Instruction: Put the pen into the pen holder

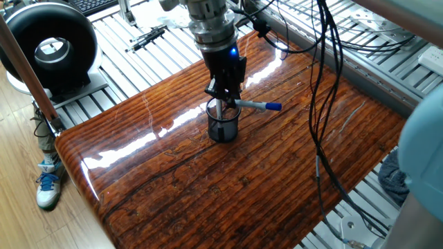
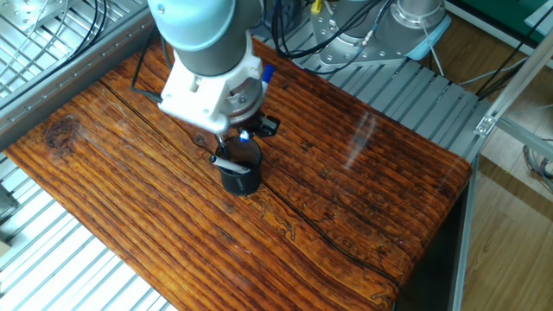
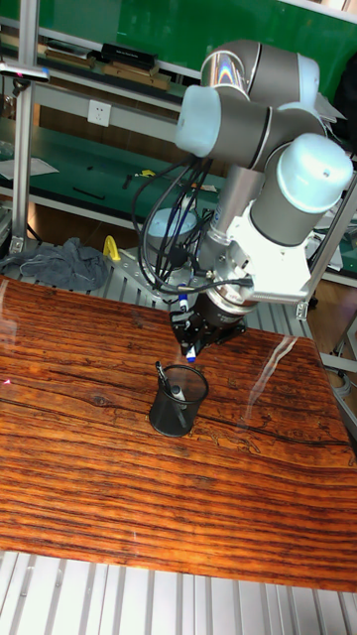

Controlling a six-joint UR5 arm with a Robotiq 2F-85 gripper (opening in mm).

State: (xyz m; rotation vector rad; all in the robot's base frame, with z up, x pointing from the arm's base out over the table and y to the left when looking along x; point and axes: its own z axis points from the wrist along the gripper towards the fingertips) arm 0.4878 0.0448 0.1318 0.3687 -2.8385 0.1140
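Note:
My gripper [image 1: 225, 93] is shut on the pen [image 1: 255, 105], a slim white pen held level with its blue cap pointing right. It hovers just over the rim of the pen holder [image 1: 223, 124], a small black mesh cup standing upright on the wooden table [image 1: 208, 194]. From the other side the gripper [image 2: 239, 142] hangs right above the pen holder [image 2: 240, 174]. In the tall view the gripper [image 3: 198, 342] sits a little above and right of the pen holder [image 3: 178, 400]. A dark thin stick [image 3: 160, 374] leans out of the cup's rim.
A black round device [image 1: 48, 48] and a black jointed tool [image 1: 145, 38] lie beyond the table's far left. Black cables [image 1: 322, 104] hang over the right side. A grey cloth [image 3: 59, 268] rests off the table. Metal slats [image 2: 52, 268] surround the wood.

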